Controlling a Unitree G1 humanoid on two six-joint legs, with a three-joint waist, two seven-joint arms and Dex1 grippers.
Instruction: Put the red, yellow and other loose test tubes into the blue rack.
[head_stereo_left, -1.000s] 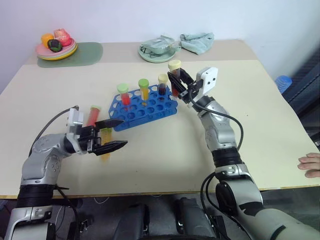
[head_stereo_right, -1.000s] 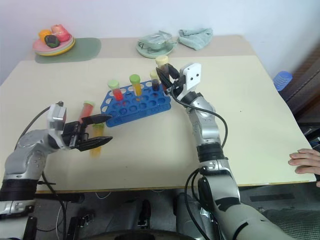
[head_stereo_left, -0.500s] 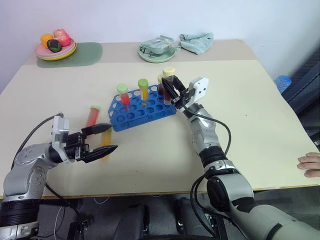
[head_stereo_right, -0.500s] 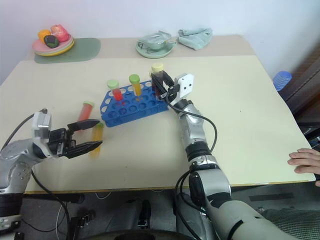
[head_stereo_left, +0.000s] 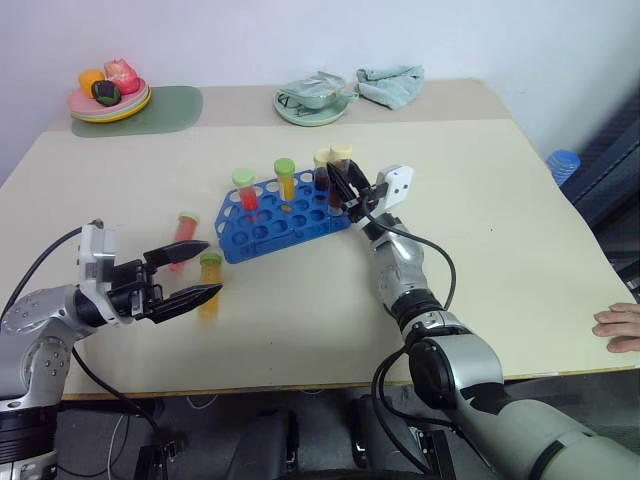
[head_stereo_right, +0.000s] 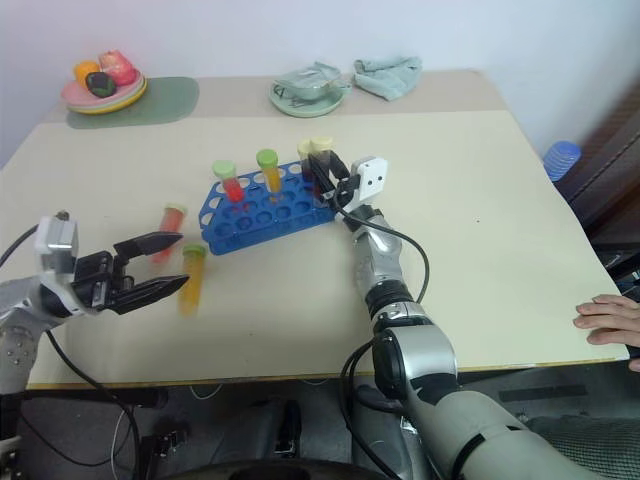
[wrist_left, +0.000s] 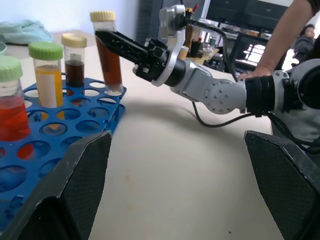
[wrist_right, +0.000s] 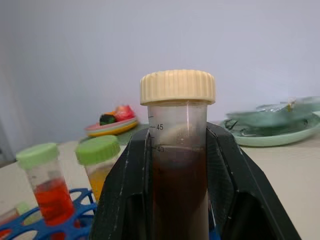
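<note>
Brown-liquid tube (wrist_right: 178, 165) clamped upright in right gripper (head_stereo_left: 347, 186) over blue rack (head_stereo_left: 285, 217) corner hole; light, rigid, slippery plastic, best gripped mid-body below cap; left gripper (head_stereo_left: 185, 274) spread wide, empty

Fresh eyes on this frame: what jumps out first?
The bright blue rack mid-table, with capped tubes standing in it, and the right gripper shut on a brown tube with a cream cap at the rack's near right corner. Nearer the front left, the left gripper is open beside two loose tubes lying on the table, one red and one yellow.
</note>
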